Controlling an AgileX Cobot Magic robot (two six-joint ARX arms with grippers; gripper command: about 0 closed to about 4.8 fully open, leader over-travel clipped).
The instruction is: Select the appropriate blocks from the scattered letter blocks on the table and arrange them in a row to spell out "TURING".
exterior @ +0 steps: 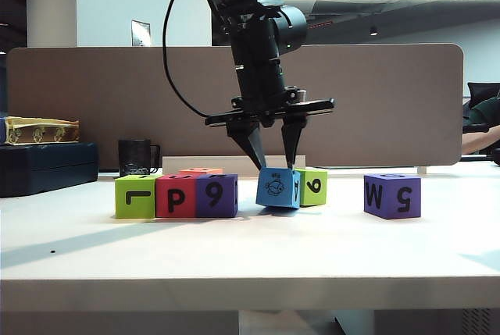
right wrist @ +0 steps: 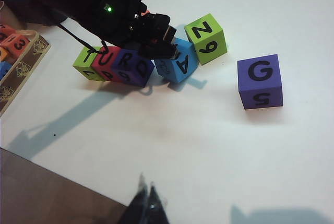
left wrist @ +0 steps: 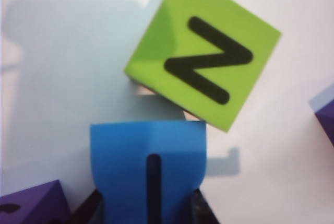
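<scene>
From the exterior view, the left gripper [exterior: 272, 162] comes straight down on the light blue block [exterior: 278, 188], its jaws part-spread and letting go of that cube's top edges. The block sits tilted, one edge seemingly off the desk [exterior: 250, 249], between the green-red-purple row [exterior: 176, 195] and the lime green block [exterior: 312, 186], which it touches. I judge it is being fitted in as the fourth letter. A purple block [exterior: 392, 195] stands well apart to the right.

From the left wrist view, the dark fingertips [left wrist: 90, 209] release the blue block [left wrist: 148, 169], whose top shows an I; the lime N block [left wrist: 203, 70] lies askew just beyond, corner touching.

From the right wrist view, the row reads T, U, R [right wrist: 112, 65], the blue cube [right wrist: 180, 65] beside it, then N [right wrist: 206, 38] and the G block [right wrist: 260, 81] apart. The right gripper [right wrist: 146, 195] hovers over bare desk, jaws pressed together, holding nothing.
</scene>
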